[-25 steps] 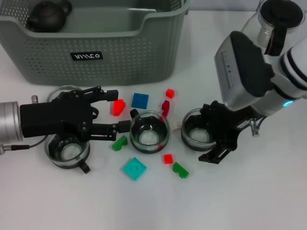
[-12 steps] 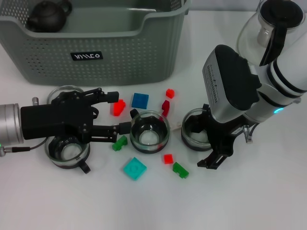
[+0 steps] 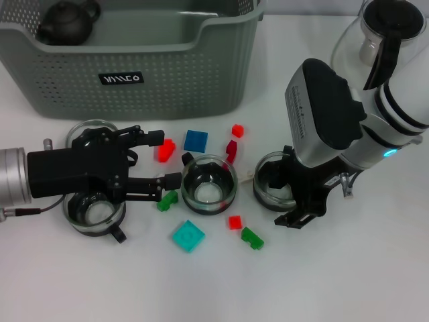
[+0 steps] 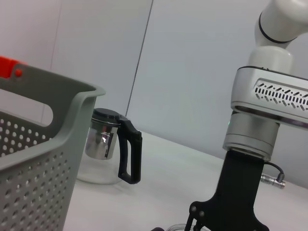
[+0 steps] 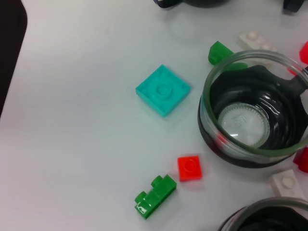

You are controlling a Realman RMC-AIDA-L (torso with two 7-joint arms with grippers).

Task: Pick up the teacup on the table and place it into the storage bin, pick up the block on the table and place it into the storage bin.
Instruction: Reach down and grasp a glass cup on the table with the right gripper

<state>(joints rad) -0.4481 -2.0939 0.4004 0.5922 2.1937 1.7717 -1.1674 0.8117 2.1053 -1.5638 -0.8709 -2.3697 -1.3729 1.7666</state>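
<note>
grey bin (image 3: 134, 74), teacups (image 3: 210, 182), blocks (image 3: 188, 235) w/ table

Black left tool (image 3: 163, 159), silver wrist, white right arm (image 3: 395, 114), black bands

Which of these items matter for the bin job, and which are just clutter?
Job items: storage bin; glass teacups, e.g. the middle one; scattered blocks, e.g. the teal block; left hand above them and right hand low among them.

Clutter: glass pitcher; dark teapot in the bin.

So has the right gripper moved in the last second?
Yes. The right gripper has lowered slightly, closing on the right-hand teacup it straddles; the teacup itself hasn't moved.
</note>
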